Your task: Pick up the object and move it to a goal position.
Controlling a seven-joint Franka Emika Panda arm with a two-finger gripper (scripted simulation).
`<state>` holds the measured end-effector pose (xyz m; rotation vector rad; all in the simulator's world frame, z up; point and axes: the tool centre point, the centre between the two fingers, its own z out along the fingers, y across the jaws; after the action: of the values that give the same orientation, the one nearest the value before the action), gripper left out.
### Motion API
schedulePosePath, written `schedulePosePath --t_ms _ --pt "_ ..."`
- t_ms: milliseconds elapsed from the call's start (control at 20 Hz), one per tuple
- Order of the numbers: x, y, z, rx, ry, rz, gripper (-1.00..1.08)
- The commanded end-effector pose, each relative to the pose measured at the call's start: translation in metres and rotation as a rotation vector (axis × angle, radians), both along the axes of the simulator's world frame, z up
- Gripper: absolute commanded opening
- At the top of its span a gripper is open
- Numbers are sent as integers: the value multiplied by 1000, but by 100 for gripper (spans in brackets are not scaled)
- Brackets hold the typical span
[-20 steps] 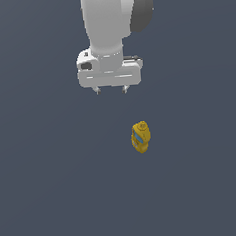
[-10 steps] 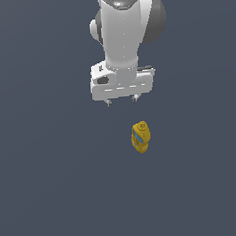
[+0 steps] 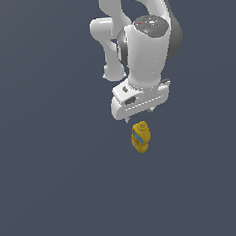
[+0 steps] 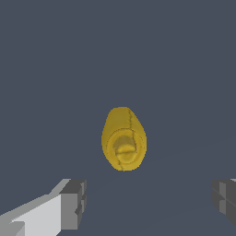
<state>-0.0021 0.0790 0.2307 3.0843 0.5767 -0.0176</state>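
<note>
The white two-fingered gripper (image 3: 139, 115) hangs just above the small yellow bottle-shaped object (image 3: 140, 137) on the dark grey floor (image 3: 55, 185), apparently not touching it. Its grey-padded fingers (image 4: 73, 203) stand wide apart, holding nothing.

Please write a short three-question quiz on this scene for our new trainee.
1. True or false: the end effector is shut on the yellow bottle.
2. In the wrist view, which part of the yellow bottle faces the camera? A) its round cap B) its flat base C) a handle
3. Fill in: in the exterior view, the bottle's label patch is blue and ____.

Key:
1. False. The fingers stand wide apart, and the bottle lies clear of them on the grey floor.
2. A.
3. White.
</note>
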Motion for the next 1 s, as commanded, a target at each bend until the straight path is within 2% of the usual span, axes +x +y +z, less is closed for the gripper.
schedulePosePath --t_ms 0,500,950 --pt "5 9 -6 3 -6 35 100" --pt "8 15 -15 6 -8 55 100" --pt "7 15 -54 6 -10 59 100"
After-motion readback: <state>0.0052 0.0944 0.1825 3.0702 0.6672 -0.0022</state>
